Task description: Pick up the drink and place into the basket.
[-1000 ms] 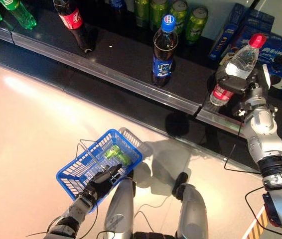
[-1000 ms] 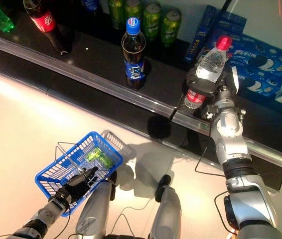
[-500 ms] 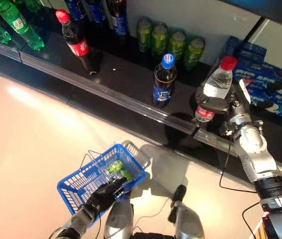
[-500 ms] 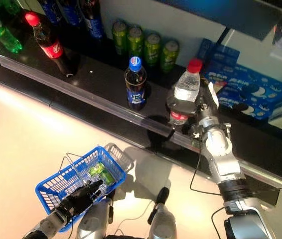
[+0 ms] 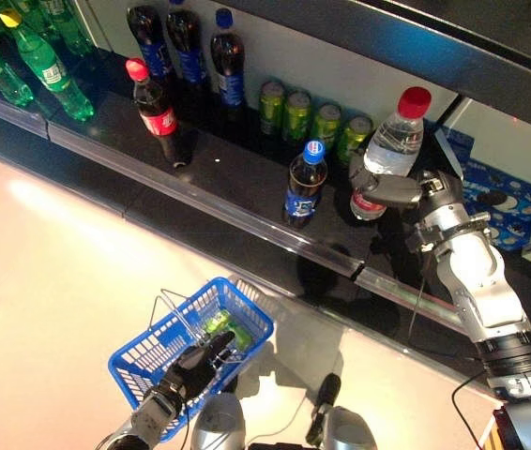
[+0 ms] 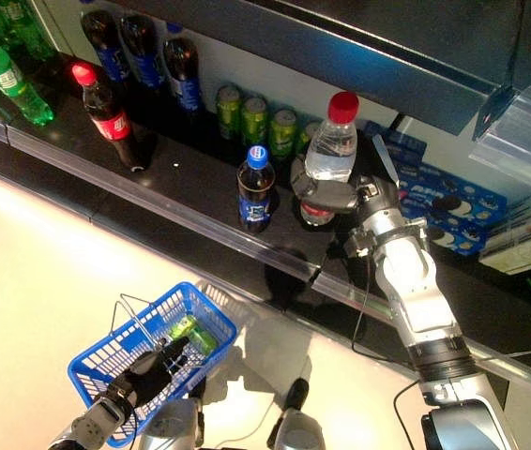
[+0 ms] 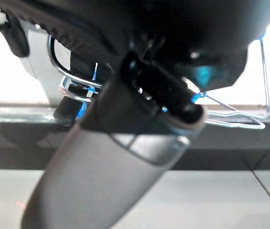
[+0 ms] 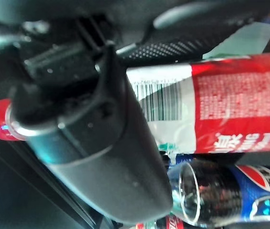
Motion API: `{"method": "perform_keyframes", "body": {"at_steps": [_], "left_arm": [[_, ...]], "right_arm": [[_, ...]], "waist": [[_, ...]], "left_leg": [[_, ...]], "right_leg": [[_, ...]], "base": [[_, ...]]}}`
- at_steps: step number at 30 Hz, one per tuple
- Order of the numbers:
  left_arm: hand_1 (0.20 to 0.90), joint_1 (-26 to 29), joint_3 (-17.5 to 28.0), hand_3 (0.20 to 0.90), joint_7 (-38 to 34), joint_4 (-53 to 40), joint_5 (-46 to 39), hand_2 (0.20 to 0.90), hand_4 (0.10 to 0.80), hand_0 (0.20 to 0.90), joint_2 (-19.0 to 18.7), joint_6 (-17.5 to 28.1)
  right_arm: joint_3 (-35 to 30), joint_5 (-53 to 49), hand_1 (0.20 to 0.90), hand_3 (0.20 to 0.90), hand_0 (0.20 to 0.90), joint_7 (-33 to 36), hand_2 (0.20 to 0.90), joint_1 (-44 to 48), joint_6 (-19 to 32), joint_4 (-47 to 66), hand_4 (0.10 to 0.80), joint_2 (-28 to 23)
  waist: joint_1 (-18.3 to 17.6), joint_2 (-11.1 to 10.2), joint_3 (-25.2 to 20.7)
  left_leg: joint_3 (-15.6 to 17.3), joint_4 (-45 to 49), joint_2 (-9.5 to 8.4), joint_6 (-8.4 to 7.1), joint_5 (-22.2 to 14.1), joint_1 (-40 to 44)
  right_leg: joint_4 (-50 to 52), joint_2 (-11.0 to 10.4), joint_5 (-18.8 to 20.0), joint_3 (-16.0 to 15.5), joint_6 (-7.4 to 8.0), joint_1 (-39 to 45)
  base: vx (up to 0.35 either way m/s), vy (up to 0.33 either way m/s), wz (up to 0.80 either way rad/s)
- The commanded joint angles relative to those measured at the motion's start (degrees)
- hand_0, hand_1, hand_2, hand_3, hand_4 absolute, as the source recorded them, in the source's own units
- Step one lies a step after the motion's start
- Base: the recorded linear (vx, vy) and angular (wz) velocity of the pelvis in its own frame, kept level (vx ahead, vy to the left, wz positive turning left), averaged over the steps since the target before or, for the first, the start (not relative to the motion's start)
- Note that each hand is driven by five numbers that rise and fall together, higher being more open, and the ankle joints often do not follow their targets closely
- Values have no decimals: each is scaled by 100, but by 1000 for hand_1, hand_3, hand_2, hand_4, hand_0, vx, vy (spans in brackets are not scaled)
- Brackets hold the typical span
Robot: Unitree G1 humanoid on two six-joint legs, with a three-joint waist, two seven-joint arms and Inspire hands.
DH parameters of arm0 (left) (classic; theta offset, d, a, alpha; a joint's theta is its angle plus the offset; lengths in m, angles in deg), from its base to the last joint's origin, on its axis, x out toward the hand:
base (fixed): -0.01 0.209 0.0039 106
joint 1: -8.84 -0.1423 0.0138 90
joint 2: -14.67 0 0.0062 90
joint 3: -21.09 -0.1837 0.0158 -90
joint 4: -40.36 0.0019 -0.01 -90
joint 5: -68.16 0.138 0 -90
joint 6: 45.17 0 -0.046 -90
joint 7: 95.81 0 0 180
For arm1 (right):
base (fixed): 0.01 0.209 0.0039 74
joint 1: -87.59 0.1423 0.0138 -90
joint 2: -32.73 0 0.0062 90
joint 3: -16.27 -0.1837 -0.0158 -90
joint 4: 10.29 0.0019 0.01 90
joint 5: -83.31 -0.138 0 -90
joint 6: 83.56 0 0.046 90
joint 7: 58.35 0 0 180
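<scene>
Above the shelf [image 5: 247, 183], right hand's [image 5: 414, 190] fingers grip the water bottle [image 5: 385, 155], now raised higher.

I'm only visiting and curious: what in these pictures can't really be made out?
- Green item in the blue basket: eye views, too small to tell what it is.
- Left hand fingers on the basket: left wrist view, hidden by the hand's dark bulk.
- Water bottle label: eye views, partly hidden by the right hand.
</scene>
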Motion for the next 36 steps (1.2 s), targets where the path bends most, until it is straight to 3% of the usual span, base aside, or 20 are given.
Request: {"method": "perform_keyframes", "body": {"at_steps": [1,11,18,26,36], "left_arm": [[300,-275,-354,200,721,-323,-516,300,100,300,-2,313],[300,-346,-228,200,1358,-1203,-876,300,100,300,127,571],[300,-416,-382,200,1585,-2160,-1163,300,100,300,119,585],[300,-396,-649,200,1423,-3421,-1359,300,100,300,16,659],[300,-75,-1035,200,853,-5145,-1265,300,100,300,-192,876]], "right_arm": [[-180,-128,300,200,300,-11,300,-48,700,553,100,66],[41,-58,300,200,300,-420,300,-232,451,807,100,265],[307,-17,300,200,300,-555,300,-265,390,960,100,296],[661,-102,300,200,300,-720,300,-203,312,1243,100,249],[1322,10,300,200,300,-556,300,-198,406,1311,100,562]], "waist": [[72,46,-1970],[260,48,-2075],[399,51,-2095],[540,45,-2089],[927,-15,-2094]], "left_leg": [[265,-190,293,-96,156,-59],[139,-190,358,-121,159,13],[-12,-190,365,-124,197,-33],[-160,-190,332,-123,234,-85],[-567,-190,183,-46,297,-198]], "right_leg": [[233,-195,45,70,133,-196],[163,-65,-34,-72,33,24],[128,13,-64,-127,-24,96],[76,65,-70,-184,-43,165],[207,116,-172,-478,-53,290]], "base": [[0,0,0],[-11,2,5],[-25,7,21],[-26,12,11],[-9,-31,17]]}}
